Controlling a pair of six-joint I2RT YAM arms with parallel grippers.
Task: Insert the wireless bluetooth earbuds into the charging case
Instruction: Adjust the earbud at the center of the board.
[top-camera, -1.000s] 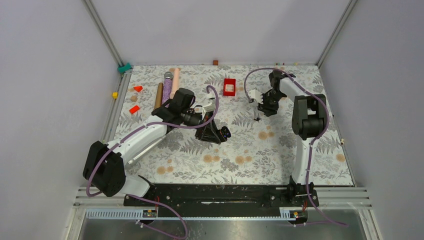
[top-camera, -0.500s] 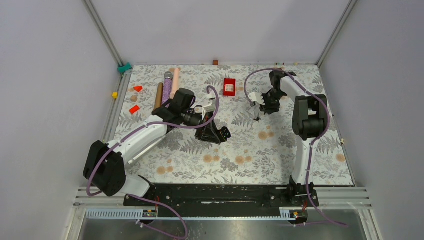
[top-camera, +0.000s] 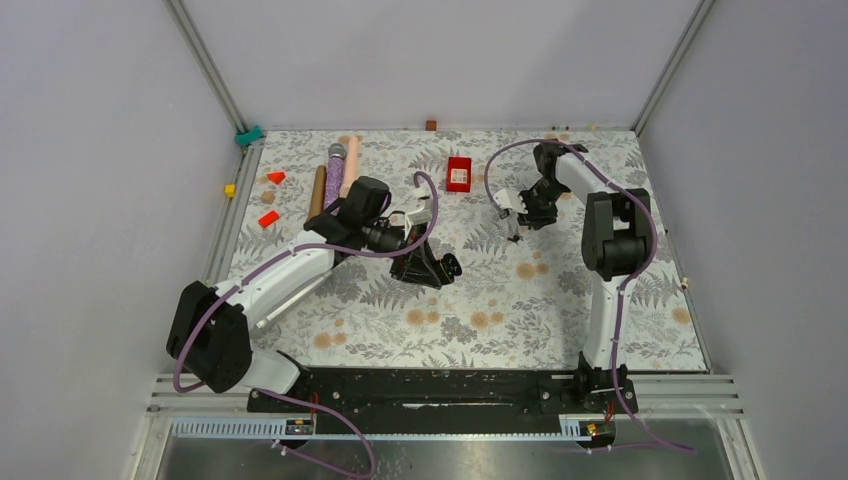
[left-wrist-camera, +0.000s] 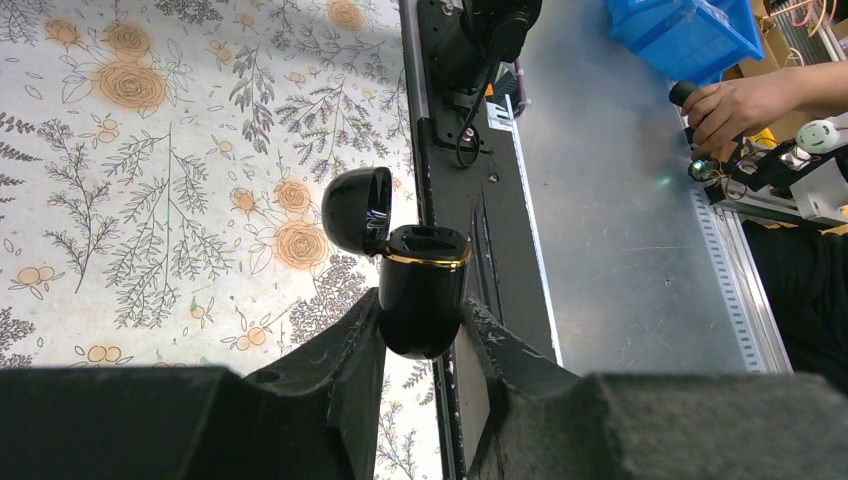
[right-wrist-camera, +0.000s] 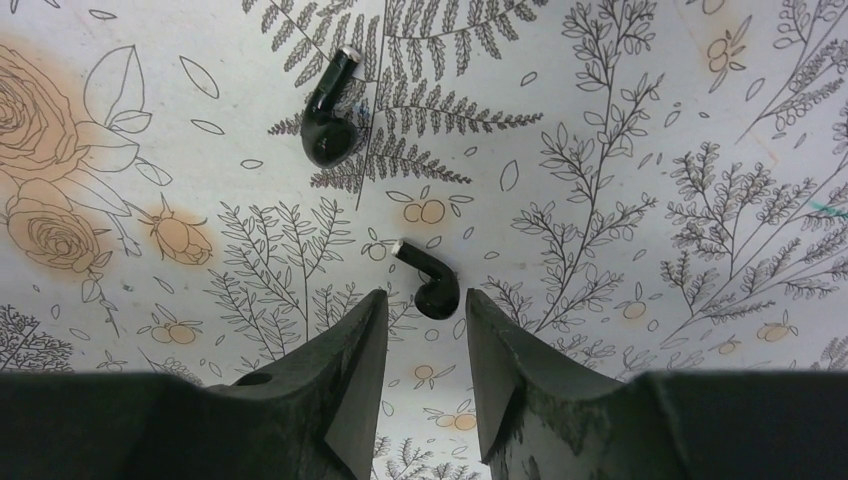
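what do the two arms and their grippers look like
Both the left arm and right arm have white links with bulky black joints, each trailed by a looping purple cable. The left gripper and right gripper have matte black, wedge-shaped fingers.

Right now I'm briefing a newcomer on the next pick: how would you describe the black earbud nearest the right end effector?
On the floral table, look right of centre, where the right end effector points down at fern print. Two black earbuds lie there; the target earbud sits just ahead of the open finger gap, while the other earbud lies farther off.
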